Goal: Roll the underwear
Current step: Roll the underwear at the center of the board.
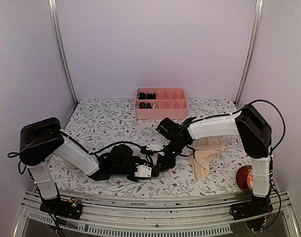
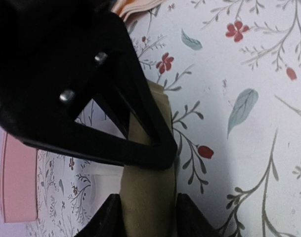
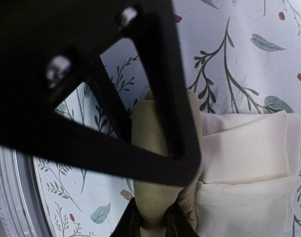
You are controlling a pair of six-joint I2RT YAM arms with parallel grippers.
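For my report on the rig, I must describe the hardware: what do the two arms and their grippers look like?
Both the left arm and right arm have white rounded link covers between boxy black joints, with thin black cables looping alongside. The left gripper and right gripper are black, triangular-framed, with silver screws.

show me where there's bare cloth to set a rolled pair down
Free: back left, between the left wall and the pink tray, and the strip right of the tray. Crowded: front centre, left pincer and right pincer at the olive underwear, peach underwear just right.
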